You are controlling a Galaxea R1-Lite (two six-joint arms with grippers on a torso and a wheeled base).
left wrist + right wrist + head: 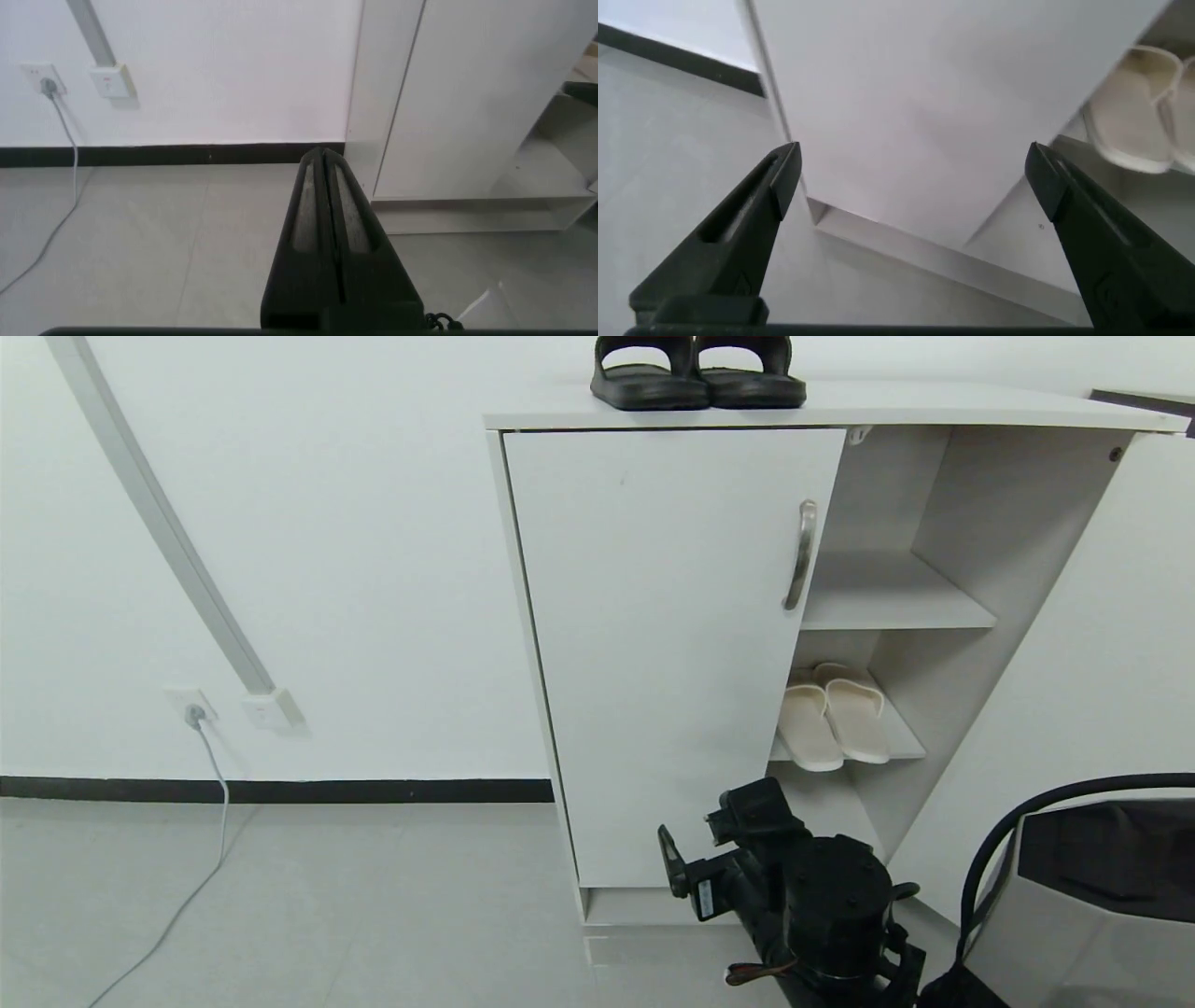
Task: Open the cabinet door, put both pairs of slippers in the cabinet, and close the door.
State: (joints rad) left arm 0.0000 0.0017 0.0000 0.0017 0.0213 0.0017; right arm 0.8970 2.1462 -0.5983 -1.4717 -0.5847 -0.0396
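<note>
No readable text, no legible labels, numbers, signs

One white panel cabinet (934, 406); two flat white doors (672, 653); one curved metal handle (801, 555); two black open-toed slippers (649, 381); two cream open-toed slippers (808, 728); two white square wall plates (271, 709); one grey cable (224, 807).

**Right arm** (822, 905), lower centre of the head view: matte black, with a round, drum-shaped joint housing (837, 889), a boxy black block (752, 812) above it, a small white label (705, 898) on a side bracket, and a thin reddish cable (758, 973) beneath. **Right claw** (910, 163): two black tapering fingers (747, 219), each with a shallow recess. **Left claw** (324, 159): black fingers with long grey inset panels.
</note>
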